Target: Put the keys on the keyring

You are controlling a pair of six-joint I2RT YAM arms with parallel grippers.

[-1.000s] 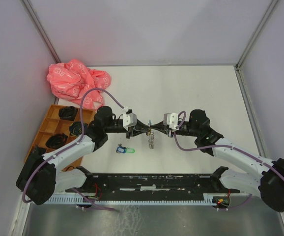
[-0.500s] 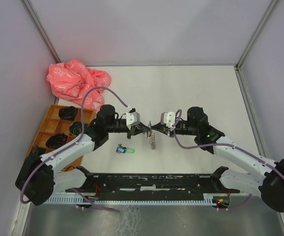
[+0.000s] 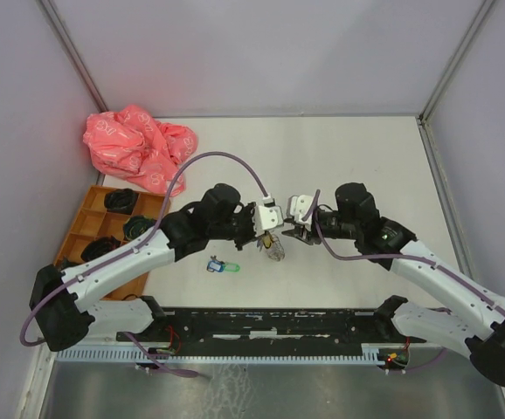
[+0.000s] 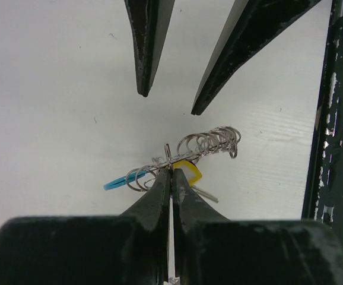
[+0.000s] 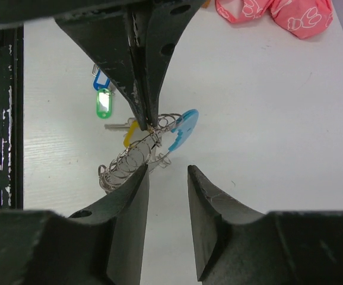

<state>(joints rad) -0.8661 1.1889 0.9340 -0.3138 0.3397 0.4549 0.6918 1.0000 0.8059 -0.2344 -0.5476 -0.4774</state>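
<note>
The black left gripper [image 4: 170, 173] clamps one loop of the keyring [image 4: 212, 141], a silver wire-ring chain with a light-blue tab. Just beside it the right gripper [image 5: 167, 173] gapes, empty; it should seize a neighbouring loop squarely. A green-tagged metal key [image 5: 104, 102] lies near.

no legible text, only indistinct white print on pink bag [image 3: 139, 148]

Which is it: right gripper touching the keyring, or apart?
Apart. Left wrist view shows bare table between the right gripper and the keyring.
</note>
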